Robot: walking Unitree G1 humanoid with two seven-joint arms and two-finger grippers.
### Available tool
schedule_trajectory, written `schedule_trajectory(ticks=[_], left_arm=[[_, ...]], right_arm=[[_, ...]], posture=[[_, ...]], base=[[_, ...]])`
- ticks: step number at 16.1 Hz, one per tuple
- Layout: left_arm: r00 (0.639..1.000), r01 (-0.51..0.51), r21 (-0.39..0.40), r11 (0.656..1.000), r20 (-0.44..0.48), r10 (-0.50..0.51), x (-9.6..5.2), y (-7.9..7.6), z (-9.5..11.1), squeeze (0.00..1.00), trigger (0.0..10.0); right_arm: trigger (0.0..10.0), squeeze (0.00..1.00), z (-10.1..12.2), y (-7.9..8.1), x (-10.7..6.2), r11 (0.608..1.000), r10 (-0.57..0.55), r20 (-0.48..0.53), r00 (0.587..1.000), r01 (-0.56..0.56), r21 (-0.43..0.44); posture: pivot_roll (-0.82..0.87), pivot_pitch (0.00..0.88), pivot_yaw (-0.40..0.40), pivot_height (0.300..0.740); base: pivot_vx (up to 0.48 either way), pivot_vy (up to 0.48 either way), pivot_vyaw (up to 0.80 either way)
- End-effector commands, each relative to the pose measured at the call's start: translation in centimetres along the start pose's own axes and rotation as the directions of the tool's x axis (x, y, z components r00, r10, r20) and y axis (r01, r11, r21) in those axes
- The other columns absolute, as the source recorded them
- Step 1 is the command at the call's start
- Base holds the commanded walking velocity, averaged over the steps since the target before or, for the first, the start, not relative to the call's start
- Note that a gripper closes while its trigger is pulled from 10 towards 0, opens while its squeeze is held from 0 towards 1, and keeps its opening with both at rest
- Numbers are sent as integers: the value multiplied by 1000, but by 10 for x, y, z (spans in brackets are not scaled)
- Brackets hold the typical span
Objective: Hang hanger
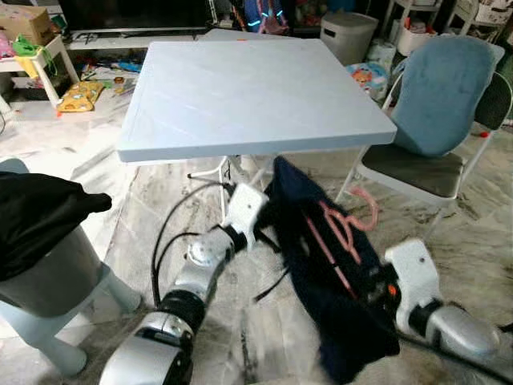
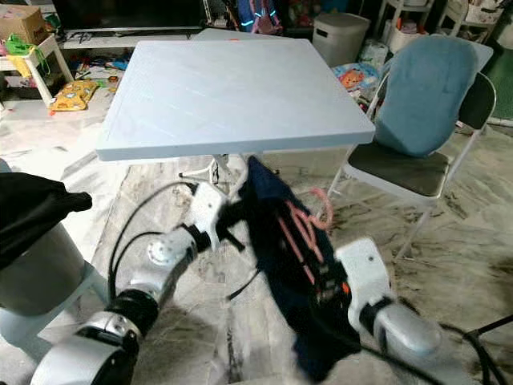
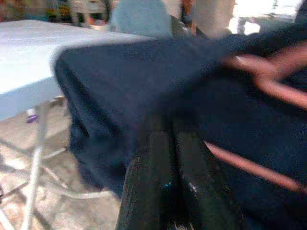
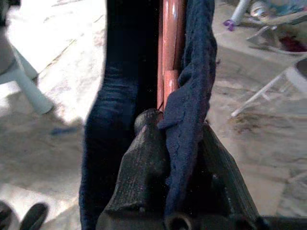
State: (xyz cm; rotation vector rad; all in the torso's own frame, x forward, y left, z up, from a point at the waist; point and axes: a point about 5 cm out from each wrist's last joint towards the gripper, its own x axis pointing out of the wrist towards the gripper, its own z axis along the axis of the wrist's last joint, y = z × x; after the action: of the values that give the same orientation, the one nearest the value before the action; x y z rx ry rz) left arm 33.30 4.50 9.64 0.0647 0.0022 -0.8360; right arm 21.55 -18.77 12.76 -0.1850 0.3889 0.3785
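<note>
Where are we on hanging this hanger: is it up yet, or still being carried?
Done: the dark blue garment is on the pink hanger. In hand: the right gripper is clamped on hanger and cloth, the left gripper is at the garment's edge, in front of the white table. Left: hooking it somewhere; I can't make out a rail.

Knitted navy garment [image 1: 321, 265]; glossy pink hanger [image 1: 341, 233]

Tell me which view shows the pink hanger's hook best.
The left eye view: the pink hanger lies on the dark garment, its hook curling out clear of the cloth. The right eye view shows the same, blurrier. The wrist views catch bare lengths of bar.
</note>
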Motion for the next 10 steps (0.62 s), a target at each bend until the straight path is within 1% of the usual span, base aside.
schedule_trajectory(ticks=[1,4,7,10], left_arm=[[999,37,22,999,0,-37,3,-5,1,0,10000],[999,43,43,998,-18,-42,2,-7,-2,0,10000],[998,-9,87,996,-57,14,1,3,-3,0,10000],[997,-39,98,994,-69,46,1,8,-3,0,10000]], right_arm=[[0,0,11,-6,-1,999,-32,38,999,33,-19],[0,0,18,-6,3,999,-33,53,998,34,-14],[0,0,19,10,-1,997,75,50,996,-75,-10],[0,0,16,19,-9,990,139,37,990,-139,-2]], posture=[[-74,0,-19,740],[-74,0,-22,740],[-72,0,-24,740],[-79,0,-18,740]], base=[[0,0,0],[0,0,0],[0,0,0],[0,0,0]])
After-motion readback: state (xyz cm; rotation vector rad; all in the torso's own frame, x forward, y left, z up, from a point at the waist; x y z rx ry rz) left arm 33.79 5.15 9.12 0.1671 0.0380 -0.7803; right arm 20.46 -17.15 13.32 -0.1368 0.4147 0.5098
